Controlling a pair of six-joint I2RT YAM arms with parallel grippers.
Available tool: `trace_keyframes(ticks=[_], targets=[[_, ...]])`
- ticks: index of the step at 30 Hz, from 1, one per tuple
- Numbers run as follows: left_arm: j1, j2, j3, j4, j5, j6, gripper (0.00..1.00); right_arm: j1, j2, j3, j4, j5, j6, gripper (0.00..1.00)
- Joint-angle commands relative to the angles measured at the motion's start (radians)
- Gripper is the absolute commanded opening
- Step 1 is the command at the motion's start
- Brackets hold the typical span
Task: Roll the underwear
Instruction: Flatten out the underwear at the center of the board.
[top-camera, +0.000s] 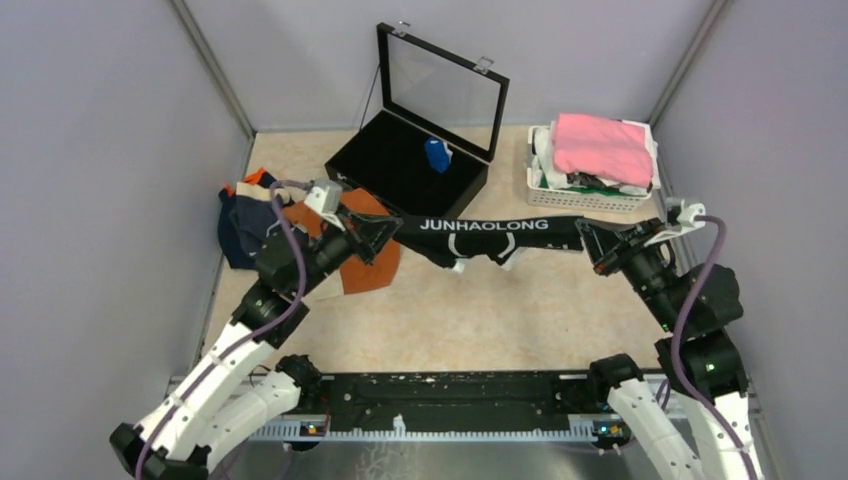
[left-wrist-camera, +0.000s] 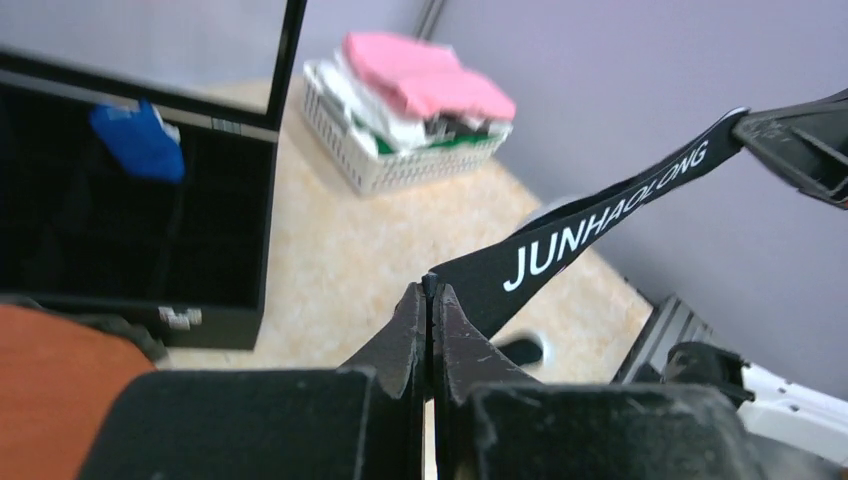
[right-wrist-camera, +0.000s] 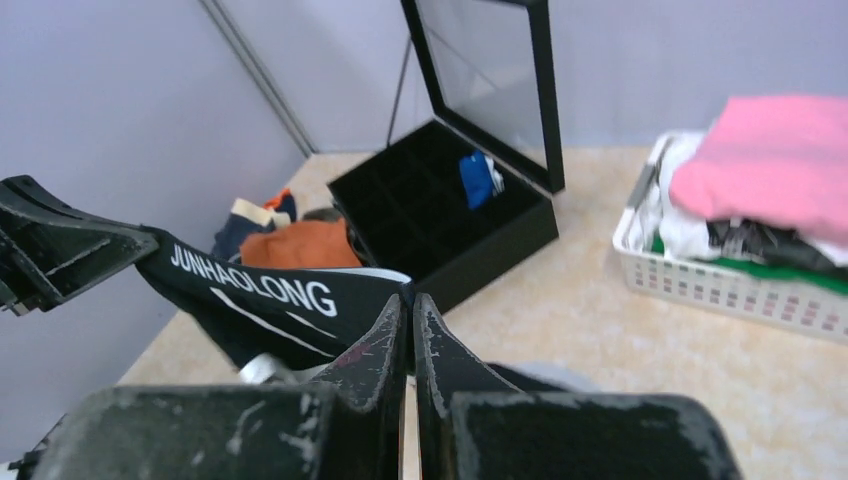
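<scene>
A black pair of underwear (top-camera: 485, 237) with white JUNHAOLONG lettering on its waistband hangs stretched in the air between my two grippers. My left gripper (top-camera: 385, 235) is shut on its left end; the band (left-wrist-camera: 560, 250) runs from the pinched tip (left-wrist-camera: 431, 290) to the upper right. My right gripper (top-camera: 590, 240) is shut on its right end, the band (right-wrist-camera: 260, 295) running left from the tip (right-wrist-camera: 411, 300). A rust-orange pair (top-camera: 365, 265) lies under the left arm. Navy and other pairs (top-camera: 245, 220) are piled at the left wall. A rolled royal blue pair (top-camera: 437, 153) sits in the black box.
An open black compartment box (top-camera: 400, 175) with a raised glass lid (top-camera: 440, 85) stands at the back centre. A white basket (top-camera: 590, 195) with a pink folded cloth (top-camera: 600, 145) and white items stands at the back right. Grey walls close in both sides.
</scene>
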Motion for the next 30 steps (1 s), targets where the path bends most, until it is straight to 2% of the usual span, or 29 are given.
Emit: trace_keyframes(ticks=[1,8,14,19,26,28,30], targets=[[0.004,-0.152,-0.004,0.087,-0.089,0.06,0.0,-0.002,-0.025,0.075,0.008,-0.027,-0.06,0.0],[0.005,-0.23,0.003,0.003,-0.088,0.072,0.0,-0.003,-0.041,0.113,-0.054,-0.034,-0.029,0.0],[0.005,-0.236,0.032,-0.201,0.025,0.08,0.0,-0.002,-0.03,0.204,-0.317,-0.047,0.032,0.0],[0.004,-0.275,-0.007,-0.282,0.092,0.05,0.0,-0.002,-0.06,0.205,-0.499,-0.06,0.107,0.0],[0.004,-0.347,0.038,-0.41,0.146,0.057,0.0,-0.002,-0.069,0.329,-0.73,-0.082,0.128,0.0],[0.005,-0.358,-0.003,-0.392,0.119,0.034,0.0,-0.002,-0.075,0.303,-0.747,-0.061,0.152,0.0],[0.004,-0.336,-0.066,-0.35,0.069,-0.002,0.0,-0.002,-0.086,0.196,-0.708,-0.034,0.196,0.0]])
